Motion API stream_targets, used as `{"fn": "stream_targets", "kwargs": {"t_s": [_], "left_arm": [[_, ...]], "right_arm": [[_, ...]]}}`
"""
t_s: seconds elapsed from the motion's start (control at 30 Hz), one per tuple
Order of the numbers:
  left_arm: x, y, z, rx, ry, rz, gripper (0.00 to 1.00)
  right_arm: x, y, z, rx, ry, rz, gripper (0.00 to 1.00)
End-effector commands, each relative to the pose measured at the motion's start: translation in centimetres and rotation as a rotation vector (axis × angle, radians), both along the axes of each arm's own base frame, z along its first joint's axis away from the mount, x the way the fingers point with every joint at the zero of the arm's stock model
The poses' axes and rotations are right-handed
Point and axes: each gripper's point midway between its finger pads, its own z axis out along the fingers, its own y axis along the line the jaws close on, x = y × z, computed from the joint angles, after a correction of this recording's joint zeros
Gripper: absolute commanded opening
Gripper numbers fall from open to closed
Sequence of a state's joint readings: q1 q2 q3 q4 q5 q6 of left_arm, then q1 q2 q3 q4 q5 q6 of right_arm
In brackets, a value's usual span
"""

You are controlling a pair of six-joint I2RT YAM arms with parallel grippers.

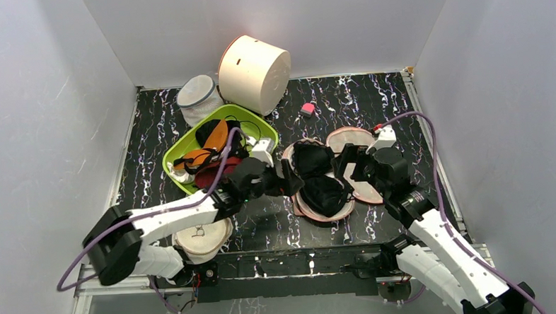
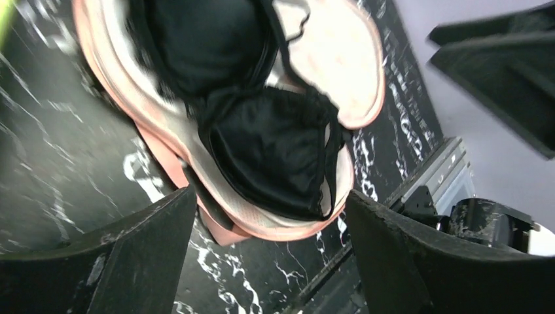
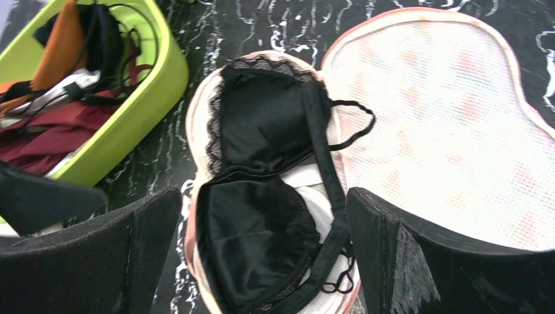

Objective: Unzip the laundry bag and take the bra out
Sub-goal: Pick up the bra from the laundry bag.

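Observation:
The laundry bag (image 1: 361,178) lies unzipped and spread open mid-table, its flap (image 3: 451,118) folded out to the right. The black bra (image 1: 317,176) lies in the open lower half, both cups showing (image 3: 255,196) (image 2: 262,144). My left gripper (image 1: 285,179) is open just left of the bag, its jaws still short of the bra and above it (image 2: 268,229), with nothing between them. My right gripper (image 1: 348,167) is open just right of the bra, over the bag, its jaws spread with nothing between them.
A green basket (image 1: 176,158) with maroon and orange-lined garments stands left of the bag. A white mesh cylinder (image 1: 198,97) and a large cream drum (image 1: 254,74) stand at the back. A pink block (image 1: 307,109) lies behind. A round cream pouch (image 1: 201,239) sits by the left arm.

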State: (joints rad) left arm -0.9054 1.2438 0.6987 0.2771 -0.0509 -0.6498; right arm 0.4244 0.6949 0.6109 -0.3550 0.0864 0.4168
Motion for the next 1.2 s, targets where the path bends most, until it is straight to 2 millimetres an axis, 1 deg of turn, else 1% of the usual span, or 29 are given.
{"fn": "stream_targets", "kwargs": {"t_s": [0.0, 0.03, 0.1, 0.13, 0.2, 0.3, 0.37, 0.47, 0.57, 0.7, 0.77, 0.87, 0.93, 1.0, 1.1, 1.17], "left_arm": [[-1.1, -2.8, -2.0, -0.077, 0.203, 0.107, 0.79], [-1.0, -3.3, -3.0, -0.079, 0.228, 0.128, 0.78], [-0.7, -3.9, -3.7, -0.085, 0.241, 0.15, 0.76], [-0.5, -4.1, -3.9, -0.076, 0.243, 0.164, 0.75], [0.0, -4.1, -4.1, -0.056, 0.227, 0.194, 0.7], [0.5, -3.9, -4.4, -0.04, 0.22, 0.236, 0.66], [0.7, -3.6, -4.9, -0.029, 0.231, 0.267, 0.63], [0.8, -3.8, -5.4, -0.031, 0.244, 0.279, 0.63], [1.1, -4.2, -5.8, 0.002, 0.239, 0.275, 0.58], [1.6, -4.0, -7.2, 0.057, 0.233, 0.292, 0.57], [1.6, -4.4, -7.8, 0.066, 0.239, 0.282, 0.56], [1.9, -5.1, -9.2, 0.109, 0.225, 0.255, 0.39], [1.7, -5.7, -9.7, 0.108, 0.236, 0.229, 0.36], [1.7, -6.0, -10.3, 0.115, 0.246, 0.223, 0.31], [1.6, -6.7, -10.0, 0.106, 0.238, 0.189, 0.22], [1.6, -6.9, -9.4, 0.103, 0.225, 0.17, 0.14]], "right_arm": [[1.4, -1.3, 0.3, -0.029, -0.069, -0.083, 0.98], [1.4, -1.2, -0.2, -0.032, -0.061, -0.075, 0.98], [1.4, -1.1, -1.0, -0.042, -0.038, -0.069, 0.98], [1.4, -1.1, -1.1, -0.045, -0.035, -0.07, 0.98], [1.3, -1.2, -0.9, -0.039, -0.045, -0.075, 0.98], [1.1, -1.2, -0.8, -0.015, -0.091, -0.069, 0.98], [0.8, -1.3, -0.3, -0.009, -0.114, -0.068, 0.98], [0.7, -1.7, 0.2, 0.001, -0.148, -0.083, 0.98], [0.6, -1.7, 0.4, 0.005, -0.164, -0.081, 0.98], [0.6, -1.7, 0.3, 0.001, -0.162, -0.079, 0.98], [0.7, -1.6, 0.2, 0.001, -0.163, -0.076, 0.98], [0.7, -1.4, 0.2, 0.004, -0.163, -0.065, 0.98], [0.7, -1.5, 0.2, 0.003, -0.163, -0.066, 0.98], [0.7, -1.4, 0.1, 0.001, -0.16, -0.064, 0.98], [0.8, -1.4, 0.0, 0.001, -0.159, -0.062, 0.98], [0.8, -1.4, 0.0, -0.001, -0.156, -0.063, 0.98]]}}
